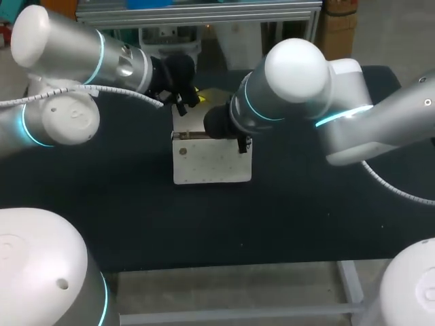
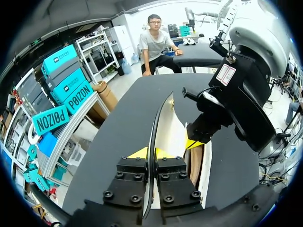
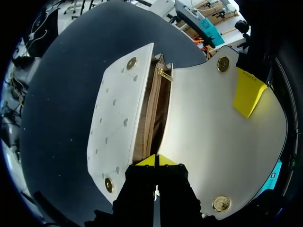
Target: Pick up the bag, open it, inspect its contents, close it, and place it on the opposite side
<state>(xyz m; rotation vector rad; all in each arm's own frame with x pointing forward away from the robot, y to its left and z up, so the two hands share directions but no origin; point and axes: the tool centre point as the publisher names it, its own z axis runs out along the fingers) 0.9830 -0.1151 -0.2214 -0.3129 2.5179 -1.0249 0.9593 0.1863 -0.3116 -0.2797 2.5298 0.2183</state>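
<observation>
Open bag point(image 3: 203, 123) in left tool point(image 2: 151, 152)

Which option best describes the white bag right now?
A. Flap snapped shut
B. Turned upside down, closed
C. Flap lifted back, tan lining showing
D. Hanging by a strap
C: in the right wrist view the flap stands clear of the bag with tan lining showing between them, and the left gripper pinches the flap's edge.
</observation>
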